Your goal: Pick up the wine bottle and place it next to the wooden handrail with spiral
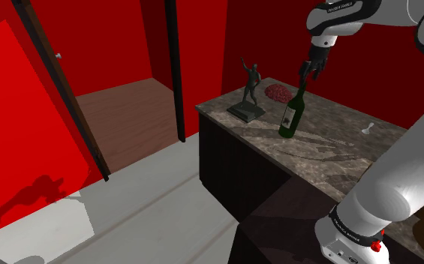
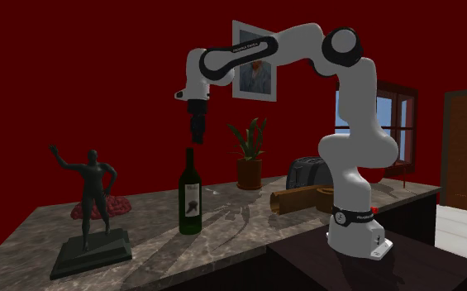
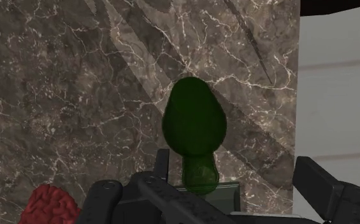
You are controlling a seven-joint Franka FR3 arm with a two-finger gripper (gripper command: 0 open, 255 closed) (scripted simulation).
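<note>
Centre frame in the second exterior view, the gripper (image 2: 197, 138) hangs just above the upright green bottle (image 2: 191, 198) on the marble counter (image 2: 244, 233), fingers spread wide.

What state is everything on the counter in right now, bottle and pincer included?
wine bottle: upright on the counter, not held.
pincer: open, just above the bottle's top, clasping nothing.
figurine: upright on its base.
wooden handrail: lying flat on the counter.
potted plant: upright.
</note>
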